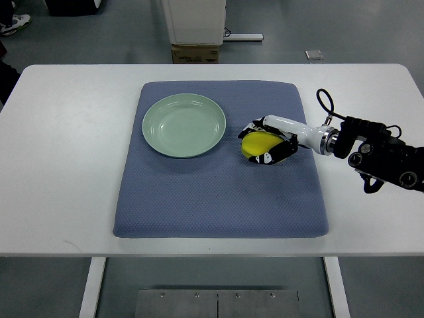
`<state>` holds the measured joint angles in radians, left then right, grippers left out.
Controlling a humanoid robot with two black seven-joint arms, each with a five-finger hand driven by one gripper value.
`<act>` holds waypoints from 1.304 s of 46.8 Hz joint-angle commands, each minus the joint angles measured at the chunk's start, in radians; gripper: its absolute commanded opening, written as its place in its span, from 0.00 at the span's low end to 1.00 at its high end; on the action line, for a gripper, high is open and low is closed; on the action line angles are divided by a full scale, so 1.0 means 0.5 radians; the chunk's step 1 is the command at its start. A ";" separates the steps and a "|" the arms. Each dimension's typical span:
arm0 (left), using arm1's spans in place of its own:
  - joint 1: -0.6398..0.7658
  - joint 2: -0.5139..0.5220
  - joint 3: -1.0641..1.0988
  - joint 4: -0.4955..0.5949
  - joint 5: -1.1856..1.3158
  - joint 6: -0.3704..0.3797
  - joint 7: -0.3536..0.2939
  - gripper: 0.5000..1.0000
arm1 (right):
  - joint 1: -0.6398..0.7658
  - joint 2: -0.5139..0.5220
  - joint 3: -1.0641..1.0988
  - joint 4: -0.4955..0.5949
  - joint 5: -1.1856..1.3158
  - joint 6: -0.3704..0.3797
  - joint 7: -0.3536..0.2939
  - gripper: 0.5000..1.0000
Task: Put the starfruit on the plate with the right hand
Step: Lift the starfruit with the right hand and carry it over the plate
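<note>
Top view. White table [59, 165] bearing a blue mat [218, 199] at frame centre. Green plate [184, 125] lies on the mat's upper-left part, nothing on it. Yellow starfruit [258, 143] rests on the mat just right of the plate, apart from its rim. Right hand [270, 140], its arm entering from the right edge, is curled around the starfruit, fingers [268, 158] wrapping it above and below; whether the fruit is lifted off the mat cannot be told. A cardboard box [196, 53] stands on the floor beyond the table's far edge.
</note>
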<state>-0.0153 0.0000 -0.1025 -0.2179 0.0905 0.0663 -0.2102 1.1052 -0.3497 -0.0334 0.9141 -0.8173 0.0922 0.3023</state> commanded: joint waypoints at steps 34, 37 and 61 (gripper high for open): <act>0.000 0.000 0.003 0.000 0.000 -0.001 0.000 1.00 | 0.216 0.119 0.036 -0.076 0.171 0.021 -0.077 0.00; 0.000 0.000 0.003 0.000 0.000 -0.001 0.000 1.00 | 0.229 0.153 0.036 -0.101 0.174 0.021 -0.089 0.00; 0.000 0.000 0.000 0.000 0.000 0.002 0.000 1.00 | 0.419 0.573 0.033 -0.377 0.395 0.021 -0.246 0.00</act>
<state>-0.0154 0.0000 -0.1018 -0.2177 0.0905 0.0664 -0.2101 1.3068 -0.0877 -0.0171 0.7389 -0.6308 0.1029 0.1857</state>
